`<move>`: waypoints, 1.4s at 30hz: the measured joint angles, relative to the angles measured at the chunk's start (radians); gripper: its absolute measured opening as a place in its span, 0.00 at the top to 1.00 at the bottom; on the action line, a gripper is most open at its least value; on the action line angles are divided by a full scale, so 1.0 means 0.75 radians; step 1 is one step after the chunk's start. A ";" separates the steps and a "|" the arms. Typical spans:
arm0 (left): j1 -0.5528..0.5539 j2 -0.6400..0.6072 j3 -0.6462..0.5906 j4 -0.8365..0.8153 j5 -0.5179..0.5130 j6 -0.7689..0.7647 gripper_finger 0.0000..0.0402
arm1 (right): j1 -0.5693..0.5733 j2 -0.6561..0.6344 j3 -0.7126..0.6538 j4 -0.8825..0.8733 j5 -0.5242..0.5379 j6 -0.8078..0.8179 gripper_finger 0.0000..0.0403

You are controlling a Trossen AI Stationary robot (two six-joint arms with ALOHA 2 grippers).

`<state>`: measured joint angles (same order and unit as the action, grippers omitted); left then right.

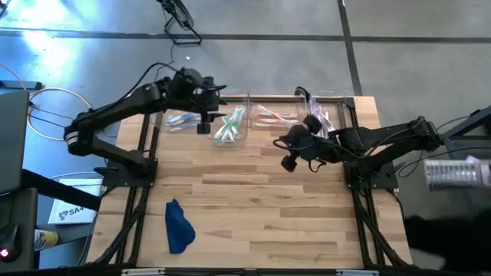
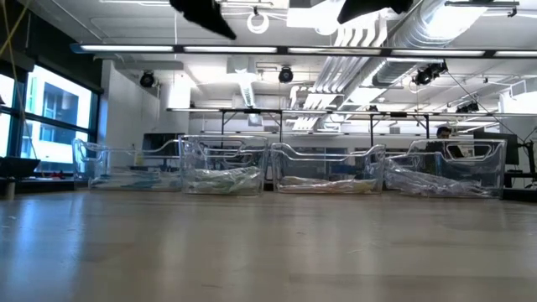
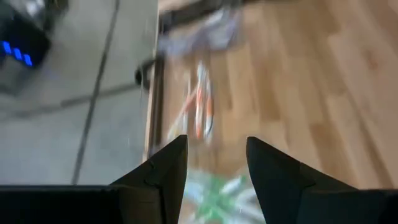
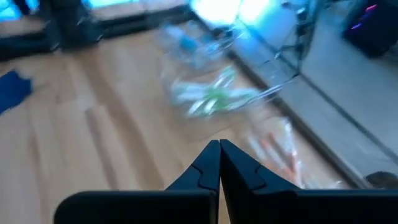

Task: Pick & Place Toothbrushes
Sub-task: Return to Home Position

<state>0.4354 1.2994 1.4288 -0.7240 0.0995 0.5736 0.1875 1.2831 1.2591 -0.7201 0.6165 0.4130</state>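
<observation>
Toothbrushes (image 2: 222,179) fill bins (image 2: 323,159) on the wooden table (image 2: 268,243) beneath ducts (image 2: 445,21).

Low view: left arm (image 2: 204,15) and right arm (image 2: 373,7) cut off by top edge, only dark scraps show. Bins (image 2: 323,164): contents a pale smear behind glossy walls, colours unsure. Wrist views blurred; toothbrushes (image 3: 200,112) mere orange and green streaks, uncountable. High view: right arm overlaps the rightmost bin (image 1: 345,100), hiding part of its contents.
</observation>
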 joint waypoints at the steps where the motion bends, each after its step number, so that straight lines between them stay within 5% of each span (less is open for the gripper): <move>1: -0.030 -0.016 0.000 0.016 0.000 -0.003 0.60 | 0.000 0.000 0.000 0.016 0.038 0.000 0.99; 25: -0.300 -0.217 -0.044 -0.014 0.021 0.130 0.60 | 0.003 -0.034 0.000 0.061 0.006 -0.030 0.99; 33: -0.383 -0.639 -0.452 0.363 -0.095 0.044 0.60 | 0.036 -0.239 0.001 0.086 0.013 -0.099 0.99; 42: -0.384 -1.081 -0.966 0.722 -0.030 0.002 0.60 | 0.149 -0.480 -0.055 0.166 0.014 -0.235 0.99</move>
<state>0.1474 0.4889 0.7044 -0.1822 0.0773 0.5754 0.2990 0.9234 1.2178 -0.5959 0.6273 0.2368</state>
